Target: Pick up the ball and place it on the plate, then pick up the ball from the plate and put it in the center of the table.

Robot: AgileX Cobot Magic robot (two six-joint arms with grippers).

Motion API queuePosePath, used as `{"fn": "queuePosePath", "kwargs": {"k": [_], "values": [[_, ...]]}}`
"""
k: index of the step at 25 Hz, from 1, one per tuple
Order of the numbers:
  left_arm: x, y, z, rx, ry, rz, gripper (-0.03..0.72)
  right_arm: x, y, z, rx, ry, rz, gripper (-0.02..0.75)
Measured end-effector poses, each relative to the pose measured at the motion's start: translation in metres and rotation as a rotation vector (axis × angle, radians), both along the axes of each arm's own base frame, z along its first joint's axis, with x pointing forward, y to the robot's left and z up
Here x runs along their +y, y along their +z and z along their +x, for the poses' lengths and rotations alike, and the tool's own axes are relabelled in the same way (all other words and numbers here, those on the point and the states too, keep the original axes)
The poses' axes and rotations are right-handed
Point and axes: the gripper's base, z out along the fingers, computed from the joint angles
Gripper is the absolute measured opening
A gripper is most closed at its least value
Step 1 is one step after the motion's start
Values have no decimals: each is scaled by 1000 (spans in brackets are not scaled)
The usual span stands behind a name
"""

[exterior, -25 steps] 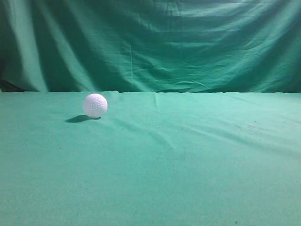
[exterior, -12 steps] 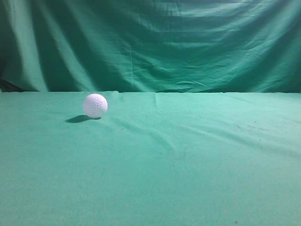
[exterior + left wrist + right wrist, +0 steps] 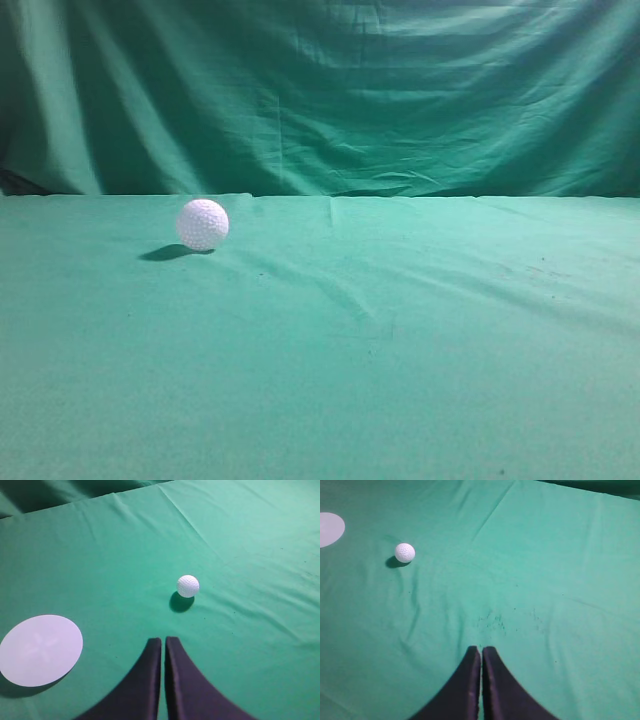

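Green cloth hangs in folds as a backdrop (image 3: pixel 330 90) behind the desk (image 3: pixel 400 340), which is covered in the same slightly wrinkled green fabric. On that desk sits the ball (image 3: pixel 202 223), a small white dimpled sphere resting alone on the cloth with its shadow falling just beside it. Seen from the left wrist, the ball (image 3: pixel 188 586) lies ahead of but well apart from the left claw (image 3: pixel 163 642), whose two dark fingers are pressed together holding nothing. A flat white plate (image 3: pixel 40 649) lies well apart from the ball, off to its side. The right claw (image 3: pixel 481 651) is likewise closed and empty, with the ball (image 3: pixel 404 552) well apart from it and the plate (image 3: pixel 330 528) beyond the ball at the frame's edge.
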Motion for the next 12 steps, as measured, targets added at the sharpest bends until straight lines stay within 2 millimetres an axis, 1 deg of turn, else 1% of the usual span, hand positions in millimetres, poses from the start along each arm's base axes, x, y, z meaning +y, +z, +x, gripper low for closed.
{"fn": "queuePosePath", "kwargs": {"k": [12], "values": [[0,0,0,0,0,0,0,0,0,0,1,0,-3,0]]}}
